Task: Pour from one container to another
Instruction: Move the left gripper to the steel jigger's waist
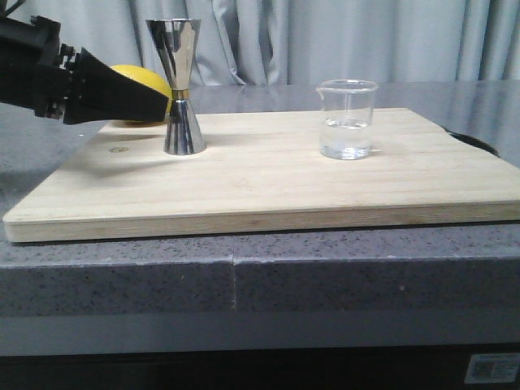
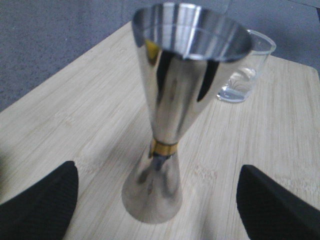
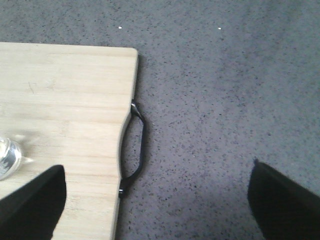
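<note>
- One wooden board [image 1: 268, 175] carries both vessels: the steel jigger [image 1: 180, 85] upright near its far left corner, the glass beaker [image 1: 347, 119] well to the right with a little clear liquid.
- Left gripper [image 2: 157, 200] spreads wide, fingertips just short of the jigger's waist, not touching; its arm reaches in level from the left.
- Right gripper [image 3: 155, 200], wide apart and empty, hovers over the board's black handle [image 3: 136, 150], seen only from the right wrist.
- Front view alone shows a yellow fruit [image 1: 143, 83].
</note>
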Available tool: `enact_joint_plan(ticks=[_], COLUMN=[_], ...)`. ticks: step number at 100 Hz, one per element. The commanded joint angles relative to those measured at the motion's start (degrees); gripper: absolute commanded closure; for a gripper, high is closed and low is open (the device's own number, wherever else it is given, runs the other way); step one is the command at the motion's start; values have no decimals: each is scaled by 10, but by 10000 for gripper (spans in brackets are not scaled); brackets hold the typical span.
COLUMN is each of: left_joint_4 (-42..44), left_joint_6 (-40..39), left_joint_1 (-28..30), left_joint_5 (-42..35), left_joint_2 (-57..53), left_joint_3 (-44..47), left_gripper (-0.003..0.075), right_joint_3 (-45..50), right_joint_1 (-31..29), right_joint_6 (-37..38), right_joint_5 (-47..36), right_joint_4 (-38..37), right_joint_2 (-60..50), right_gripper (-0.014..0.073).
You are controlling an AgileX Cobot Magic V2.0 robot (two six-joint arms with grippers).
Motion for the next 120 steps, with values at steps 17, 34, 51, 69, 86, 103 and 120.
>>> enact_joint_plan(ticks=[17,34,51,69,86,103,120], left_joint_4=[-51,-62,-74,-84,-84,-74,-57], left_joint_6=[1,6,7,7,7,7,7], left_joint_1=[-30,-39,-44,-65,-74,-74,-74], left_joint_5=[9,1,12,17,10,10,10], left_joint_2=[-22,-13,12,35,36,36,36], left_joint_3=[-32,-32,-42,-72,-88,-88,-88], left_gripper=[135,136,136,136,167,252,282], right_joint_3=[-15,-15,-15,-15,-15,-15,-15], right_joint_1=[50,68,72,72,72,72,72], right_joint_6=[-6,-6,-6,-13,-17,-21,-21], right_joint_5=[-84,-107,-115,-115,-115,-115,-115], right_joint_4=[9,9,9,8,8,8,8], right_joint_2=[19,29,32,32,32,32,32], right_gripper=[-73,-73,-73,-73,-73,-73,-73])
